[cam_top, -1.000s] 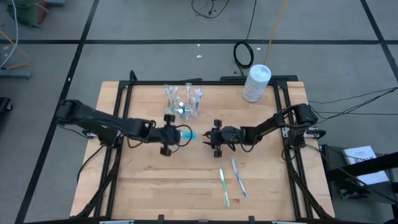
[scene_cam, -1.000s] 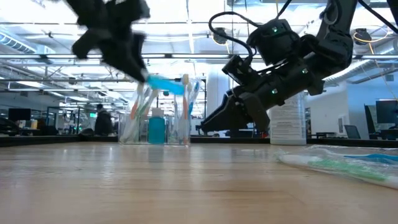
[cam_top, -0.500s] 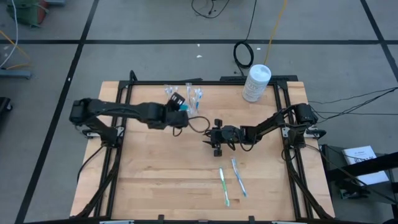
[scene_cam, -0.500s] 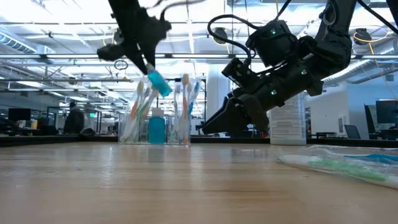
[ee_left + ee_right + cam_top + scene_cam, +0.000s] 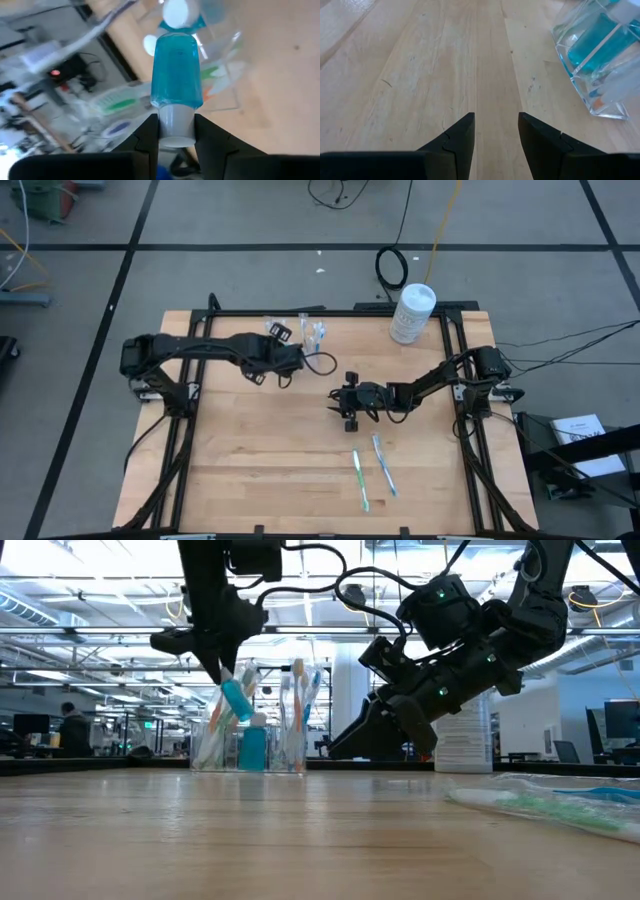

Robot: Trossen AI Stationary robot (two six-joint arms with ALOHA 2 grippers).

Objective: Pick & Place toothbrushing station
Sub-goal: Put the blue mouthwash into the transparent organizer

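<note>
The toothbrushing station (image 5: 303, 338), a clear plastic holder with toothbrushes and a blue bottle in its slots, stands near the table's far edge; it also shows in the low view (image 5: 258, 730) and the right wrist view (image 5: 600, 55). My left gripper (image 5: 288, 355) is at the station and is shut on a small blue bottle (image 5: 237, 700) with a white cap. Whether the bottle is inside the station or in front of it, I cannot tell. My right gripper (image 5: 340, 403) is open and empty, low over the table's middle, to the right of the station. My left gripper pinches the blue bottle's white cap end (image 5: 175, 122) between its two fingers (image 5: 147, 132). The fingers come from above, slanting down. The bottle's blue body (image 5: 177, 70) points down and away from the fingers, tilted, by the station's top; whether it touches the station, I cannot tell.
Two wrapped toothbrushes (image 5: 372, 472) lie on the table toward the near edge, right of the middle. A white round lidded tub (image 5: 412, 312) stands at the far right corner. The right arm (image 5: 430, 385) stretches in from the right edge.
My left gripper has gone from the table's middle toward the far edge, to the station, and has tipped. The blue bottle, level before, now slants down and sits lower, at the station's top. My right gripper has kept still.
</note>
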